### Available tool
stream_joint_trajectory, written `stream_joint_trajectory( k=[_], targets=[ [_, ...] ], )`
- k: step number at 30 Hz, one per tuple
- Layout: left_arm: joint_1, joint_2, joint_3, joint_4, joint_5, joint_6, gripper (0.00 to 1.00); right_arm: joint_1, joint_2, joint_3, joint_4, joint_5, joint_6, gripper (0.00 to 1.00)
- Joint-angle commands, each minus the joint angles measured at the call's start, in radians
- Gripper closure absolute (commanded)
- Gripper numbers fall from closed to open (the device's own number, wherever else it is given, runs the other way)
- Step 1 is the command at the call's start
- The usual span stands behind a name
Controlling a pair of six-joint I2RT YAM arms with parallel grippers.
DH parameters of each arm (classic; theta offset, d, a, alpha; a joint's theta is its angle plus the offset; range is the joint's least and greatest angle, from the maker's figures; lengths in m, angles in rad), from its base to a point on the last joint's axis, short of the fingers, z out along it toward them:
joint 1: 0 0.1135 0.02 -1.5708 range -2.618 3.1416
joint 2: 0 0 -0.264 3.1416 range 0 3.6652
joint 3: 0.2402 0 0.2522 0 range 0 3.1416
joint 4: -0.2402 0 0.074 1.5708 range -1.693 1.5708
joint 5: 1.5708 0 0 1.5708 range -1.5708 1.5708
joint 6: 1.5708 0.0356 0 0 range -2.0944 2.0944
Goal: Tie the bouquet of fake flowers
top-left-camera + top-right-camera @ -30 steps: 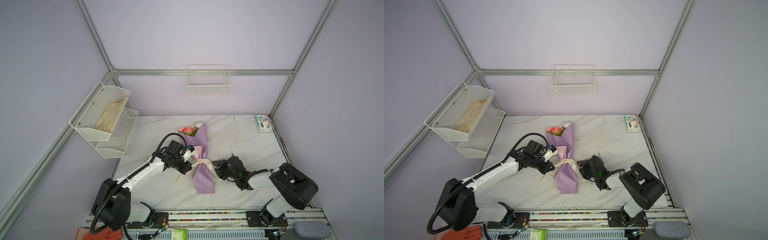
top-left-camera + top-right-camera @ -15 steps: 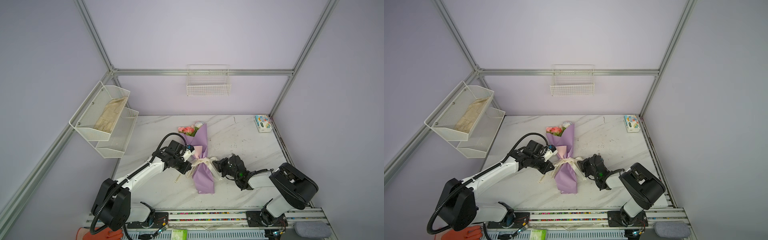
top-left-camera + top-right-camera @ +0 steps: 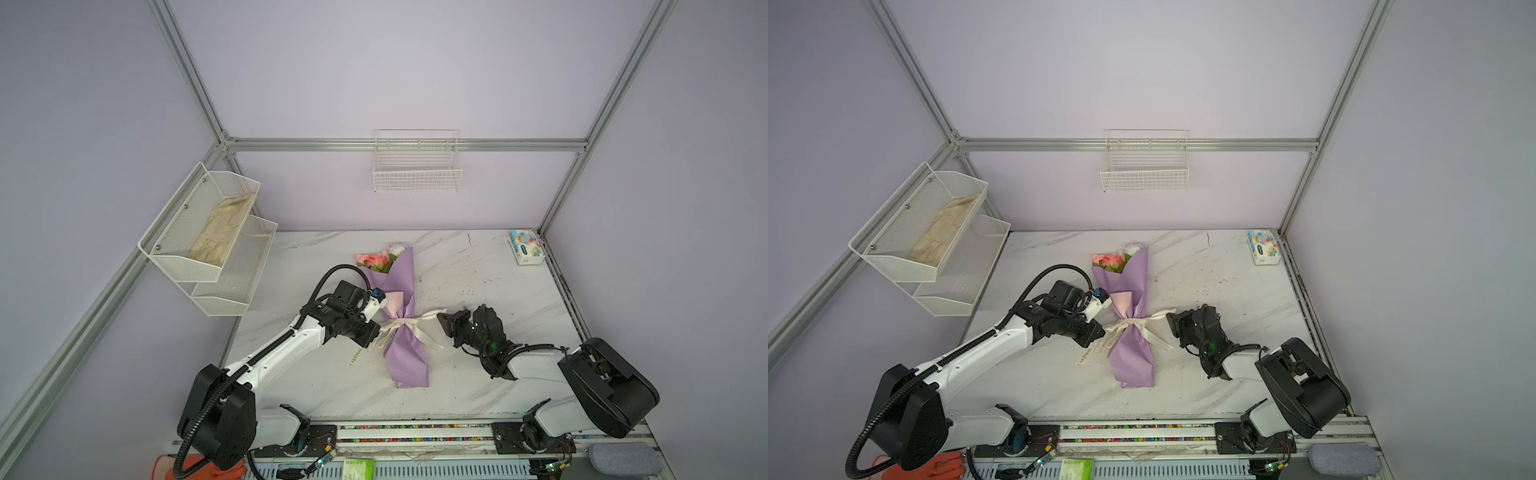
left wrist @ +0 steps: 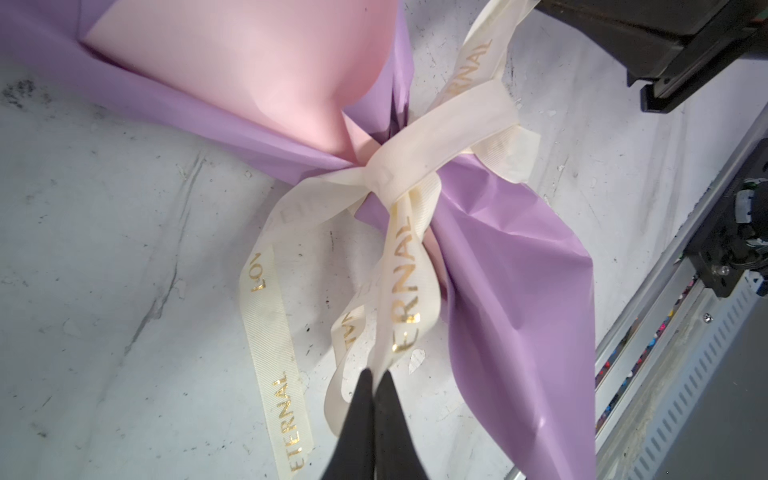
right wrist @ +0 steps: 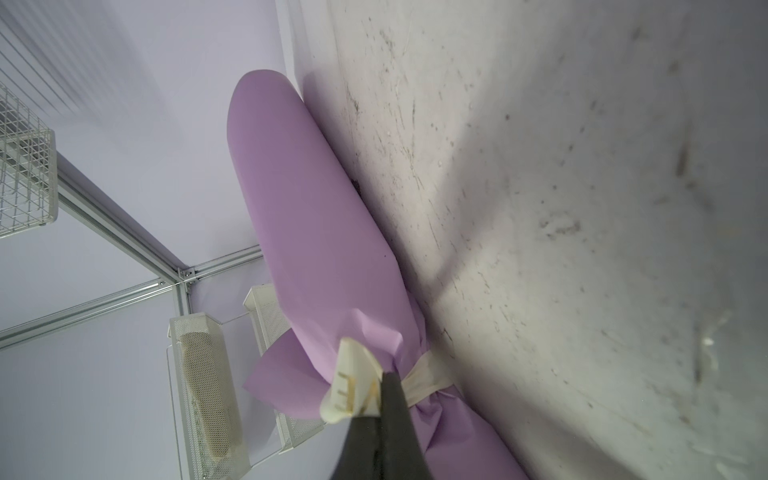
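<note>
Your bouquet [image 3: 409, 361] lies flat in the middle of the table [image 3: 478, 282], blooms [image 3: 376, 259] toward the far side and paper tail toward the near edge, between the two grippers. It looks light and soft. The lilac paper [image 4: 519, 270] creases easily and would likely slide on the marble under an uneven pull, and the blooms would crush, so don't take it by the head or the wrap. Hold it by the ribbon [image 4: 266, 316], which is crossed into a knot [image 4: 386, 174] at the waist, the narrowest and firmest spot.

The left gripper [image 4: 376, 376] sits just left of the waist, jaws pressed together on a lettered strand running from the knot, and another tail lies loose on the table beside it. The right gripper [image 5: 380, 384] is just right of the waist, jaws pinching the folded end of the opposite strand, clear of the paper. Neither touches the bouquet itself.

I judge the knot is formed and needs cinching: draw both strands outward evenly and low, or the bouquet may skid toward the stronger side
</note>
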Motion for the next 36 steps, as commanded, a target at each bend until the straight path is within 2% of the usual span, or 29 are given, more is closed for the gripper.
stream_joint_trajectory(
  k=[1, 11, 14, 18, 26, 33, 34, 35, 36],
  targets=[
    [0.006, -0.024, 0.028, -0.022, -0.031, 0.032, 1.0, -0.016, -0.012, 0.01, -0.035, -0.02, 0.038, 1.0],
    [0.006, 0.006, 0.035, -0.024, -0.027, 0.027, 1.0, -0.028, 0.001, 0.03, -0.115, -0.016, -0.045, 1.0],
    [0.006, 0.0, 0.029, -0.025, -0.063, 0.005, 1.0, -0.039, -0.028, 0.035, -0.207, 0.006, -0.104, 1.0],
    [0.006, -0.009, 0.02, -0.023, -0.071, 0.004, 1.0, -0.057, -0.044, 0.037, -0.241, 0.005, -0.134, 1.0],
    [0.006, 0.026, 0.032, -0.06, -0.17, -0.013, 1.0, -0.109, -0.063, 0.052, -0.288, -0.019, -0.186, 1.0],
    [0.008, 0.06, 0.05, -0.037, -0.051, 0.004, 1.0, -0.112, -0.055, 0.136, -0.365, -0.069, -0.338, 1.0],
    [0.006, 0.057, 0.052, -0.029, -0.033, 0.003, 1.0, -0.112, -0.057, 0.161, -0.401, -0.09, -0.378, 0.95],
    [0.006, 0.053, 0.052, -0.02, -0.021, 0.003, 1.0, -0.112, -0.057, 0.197, -0.473, -0.098, -0.432, 0.83],
    [0.007, 0.049, 0.051, -0.013, -0.009, 0.001, 1.0, -0.111, -0.062, 0.228, -0.529, -0.101, -0.481, 0.76]
  ],
)
